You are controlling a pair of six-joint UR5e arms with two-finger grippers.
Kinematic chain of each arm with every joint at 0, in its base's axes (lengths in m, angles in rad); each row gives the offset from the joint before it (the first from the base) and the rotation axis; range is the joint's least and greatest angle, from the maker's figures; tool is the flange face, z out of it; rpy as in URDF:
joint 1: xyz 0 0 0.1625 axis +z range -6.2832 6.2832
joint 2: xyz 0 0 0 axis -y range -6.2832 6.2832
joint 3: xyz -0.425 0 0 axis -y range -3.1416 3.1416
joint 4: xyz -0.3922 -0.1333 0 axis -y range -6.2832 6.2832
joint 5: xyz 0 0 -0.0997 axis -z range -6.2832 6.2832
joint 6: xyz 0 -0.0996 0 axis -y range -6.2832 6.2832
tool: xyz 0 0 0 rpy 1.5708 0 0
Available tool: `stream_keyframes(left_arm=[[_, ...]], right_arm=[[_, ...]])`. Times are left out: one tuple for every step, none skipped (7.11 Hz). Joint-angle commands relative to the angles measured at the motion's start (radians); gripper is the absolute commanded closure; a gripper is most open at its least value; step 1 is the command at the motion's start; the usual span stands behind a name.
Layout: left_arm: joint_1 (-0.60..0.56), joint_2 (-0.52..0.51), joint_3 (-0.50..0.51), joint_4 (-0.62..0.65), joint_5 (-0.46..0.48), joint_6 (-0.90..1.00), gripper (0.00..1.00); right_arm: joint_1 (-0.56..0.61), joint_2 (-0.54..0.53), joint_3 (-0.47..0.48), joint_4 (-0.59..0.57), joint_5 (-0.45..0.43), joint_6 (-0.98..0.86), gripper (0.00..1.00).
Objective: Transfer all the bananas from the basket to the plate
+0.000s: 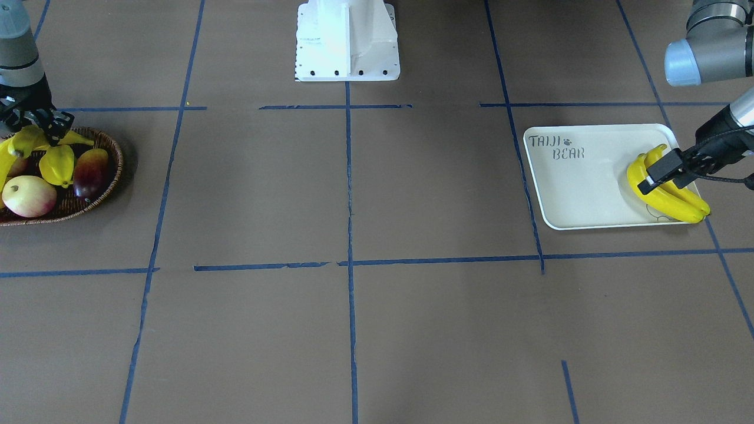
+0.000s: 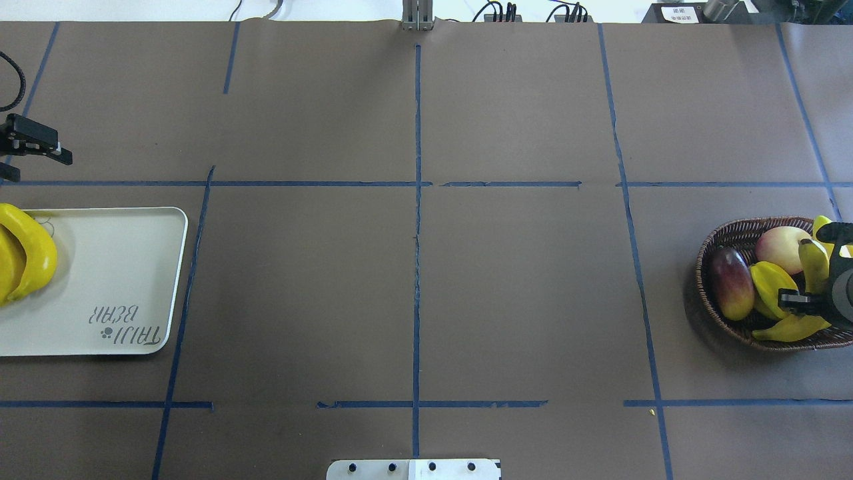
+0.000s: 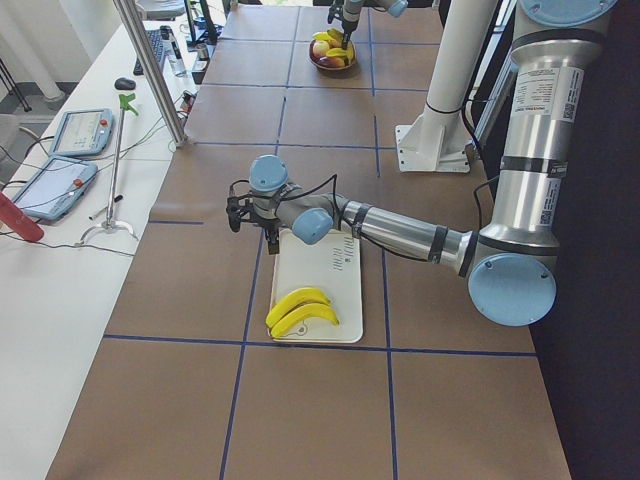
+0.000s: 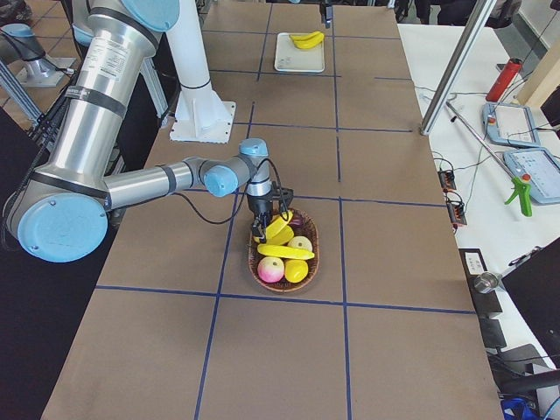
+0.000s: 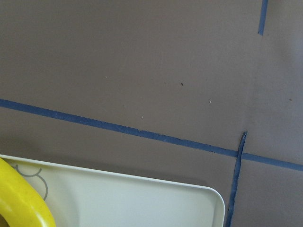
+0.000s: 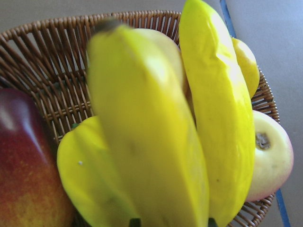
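Two yellow bananas (image 1: pixel 668 197) lie side by side on the cream "TAIJI BEAR" plate (image 1: pixel 577 188), at the end with the bear outline. They also show in the overhead view (image 2: pixel 26 250). My left gripper (image 1: pixel 654 176) hangs open and empty above that end of the plate. My right gripper (image 1: pixel 41 126) is over the wicker basket (image 1: pixel 112 147) and is closing on a banana (image 2: pixel 812 263), which fills the right wrist view (image 6: pixel 147 132). Another banana (image 2: pixel 793 328) lies in the basket beside it.
The basket also holds a ridged starfruit (image 2: pixel 770 287), a red-purple mango (image 2: pixel 730 283) and a pale pink-yellow round fruit (image 2: pixel 783 247). The white robot base (image 1: pixel 347 41) stands at the middle back. Blue tape lines cross the brown table.
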Motion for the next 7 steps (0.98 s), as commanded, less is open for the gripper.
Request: stream_keyframes(left_arm=[[0.0, -0.003, 0.002, 0.001, -0.001, -0.001, 0.0], [0.002, -0.003, 0.003, 0.001, -0.001, -0.001, 0.0], [0.002, -0.003, 0.005, 0.001, -0.001, -0.001, 0.0], [0.002, -0.003, 0.003, 0.001, -0.001, -0.001, 0.0], [0.002, -0.003, -0.001, 0.001, -0.001, -0.002, 0.0], [0.002, -0.006, -0.012, 0.0, -0.003, -0.004, 0.0], [0.002, -0.022, -0.016, -0.002, -0.006, -0.004, 0.0]], right_arm=[[0.001, 0.0, 0.039, -0.064, -0.018, -0.008, 0.97], [0.001, 0.0, 0.074, -0.096, -0.018, -0.008, 0.98], [0.001, 0.003, 0.128, -0.154, -0.016, -0.009, 1.0], [0.018, 0.008, 0.195, -0.221, -0.012, -0.035, 1.0], [0.033, 0.052, 0.237, -0.274, -0.002, -0.078, 1.0], [0.03, 0.143, 0.217, -0.282, 0.013, -0.104, 1.0], [0.03, 0.258, 0.187, -0.282, 0.057, -0.112, 1.0]])
